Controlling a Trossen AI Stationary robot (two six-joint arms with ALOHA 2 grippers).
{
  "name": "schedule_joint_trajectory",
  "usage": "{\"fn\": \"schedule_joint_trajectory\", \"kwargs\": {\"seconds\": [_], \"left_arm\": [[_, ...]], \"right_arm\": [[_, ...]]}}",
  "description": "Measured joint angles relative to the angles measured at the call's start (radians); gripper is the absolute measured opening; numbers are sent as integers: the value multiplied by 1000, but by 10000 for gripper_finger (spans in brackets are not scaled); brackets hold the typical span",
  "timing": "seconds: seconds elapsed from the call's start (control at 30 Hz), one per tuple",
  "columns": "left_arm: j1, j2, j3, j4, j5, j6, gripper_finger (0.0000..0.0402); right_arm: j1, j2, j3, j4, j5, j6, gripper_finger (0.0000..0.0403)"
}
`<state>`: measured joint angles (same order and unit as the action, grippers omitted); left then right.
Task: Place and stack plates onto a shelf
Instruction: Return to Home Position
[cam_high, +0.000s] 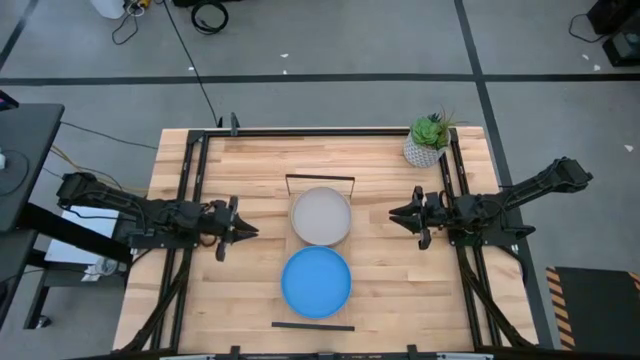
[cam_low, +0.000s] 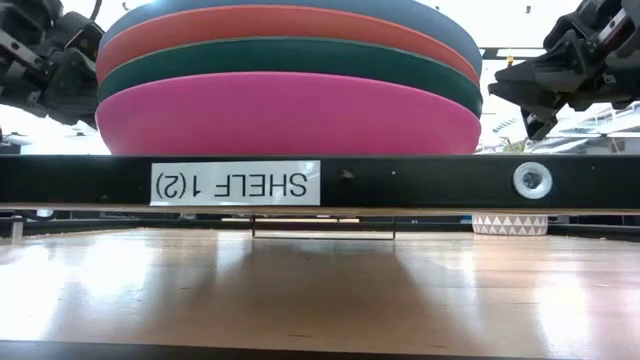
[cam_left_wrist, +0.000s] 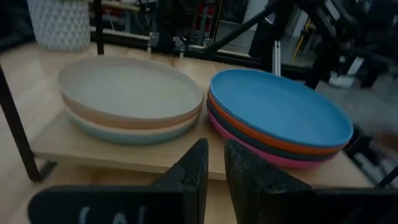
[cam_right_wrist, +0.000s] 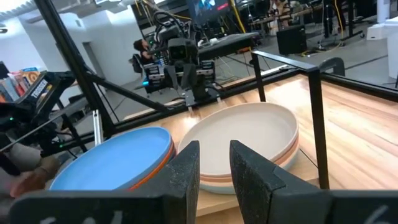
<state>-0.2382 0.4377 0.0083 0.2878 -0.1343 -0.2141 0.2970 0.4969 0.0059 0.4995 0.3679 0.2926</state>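
Observation:
The shelf (cam_left_wrist: 124, 152) carries two stacks of plates side by side. The far stack (cam_high: 321, 216) has a pale grey-cream plate on top, with tan and light blue below (cam_left_wrist: 130, 118). The near stack (cam_high: 316, 282) is bright blue on top, then orange, dark teal and magenta (cam_low: 290, 115), and it rests behind the shelf's front rail (cam_low: 420, 182). My left gripper (cam_high: 245, 230) hovers to the left of the shelf, with its fingers a narrow gap apart (cam_left_wrist: 216, 171). My right gripper (cam_high: 397, 213) hovers to the right of the shelf, slightly open (cam_right_wrist: 214, 165). Neither touches a plate.
A small potted green plant (cam_high: 430, 140) stands near the table's far right corner. Black wire frames (cam_high: 320, 178) rise at the shelf's two ends. Black rails (cam_high: 190, 230) run along the table's left and right sides under the arms. Bare wood lies between each gripper and the shelf.

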Motion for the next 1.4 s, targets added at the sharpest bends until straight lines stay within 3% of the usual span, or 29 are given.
{"fn": "schedule_joint_trajectory", "kwargs": {"seconds": [0.13, 1.4], "left_arm": [[0, 0, 0, 0, 0, -68, 57], [0, 0, -1, 0, 0, -63, 57]], "right_arm": [[0, 0, 0, 0, -1, 0, 94], [0, 0, 0, 0, -3, 0, 94]]}}
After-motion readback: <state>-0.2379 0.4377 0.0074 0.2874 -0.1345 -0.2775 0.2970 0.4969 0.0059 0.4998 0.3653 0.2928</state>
